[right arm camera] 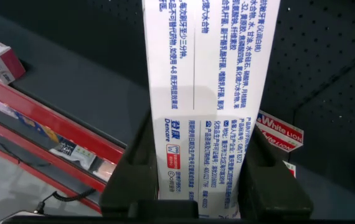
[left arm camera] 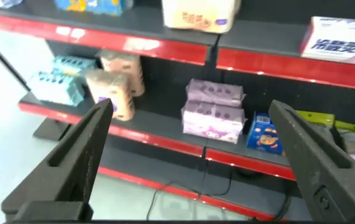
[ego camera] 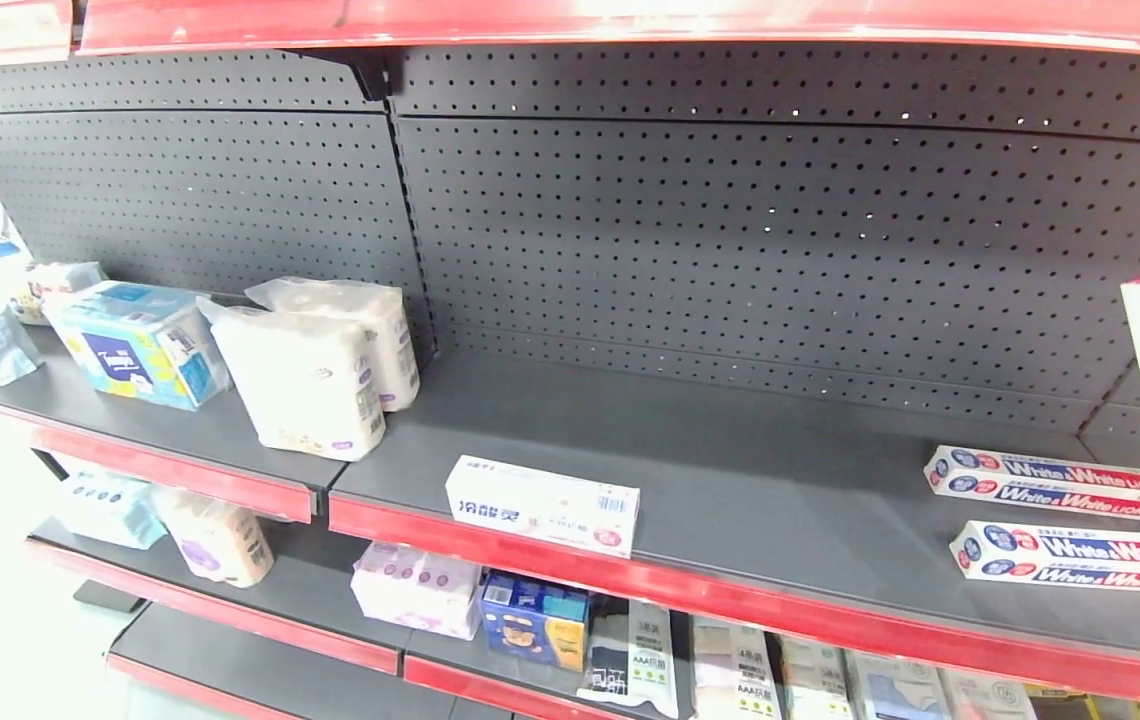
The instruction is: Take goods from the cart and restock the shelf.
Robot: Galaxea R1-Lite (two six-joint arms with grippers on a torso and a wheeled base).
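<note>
Left tool point(left arm camera: 191, 109), spread wide, faces purple tissue packs point(left arm camera: 213, 115).

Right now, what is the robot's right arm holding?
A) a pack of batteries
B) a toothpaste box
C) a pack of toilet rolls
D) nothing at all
B: the right wrist view shows a long white toothpaste box clamped between the two dark jaws.

Bright overhead light; glare on top shelf trim point(ego camera: 630, 18).
</note>
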